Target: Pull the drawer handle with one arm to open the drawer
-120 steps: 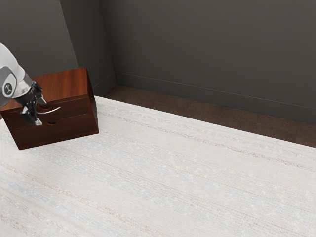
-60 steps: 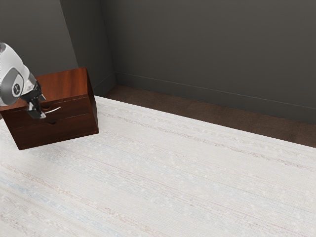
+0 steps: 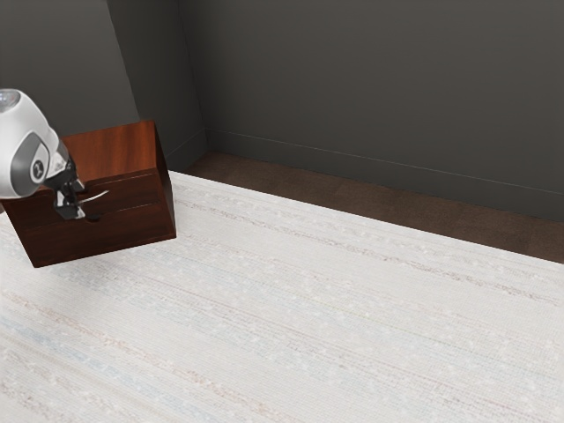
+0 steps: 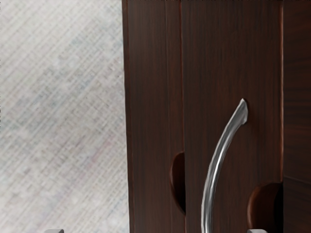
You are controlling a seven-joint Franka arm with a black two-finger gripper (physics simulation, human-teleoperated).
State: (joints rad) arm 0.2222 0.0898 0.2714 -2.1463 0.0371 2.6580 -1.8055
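Grasp step, not yet closed. Gripper (image 3: 69, 208) sits at the drawer (image 3: 132, 192) front, at the exterior view's left end of the counter (image 3: 308, 308). Fingers are spread, straddling the silver handle (image 4: 221, 160) without clamping it. Drawer looks flush, unopened. Next, likely: pinch the handle, then pull straight outward.

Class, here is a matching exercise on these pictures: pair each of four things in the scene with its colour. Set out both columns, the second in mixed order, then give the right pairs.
Things:
1. drawer handle
2. wooden cabinet
3. table top
4. back wall

Colours:
A. dark grey
B. reddish-brown
C. silver
D. pale whitish

Pairs: 1-C, 2-B, 3-D, 4-A
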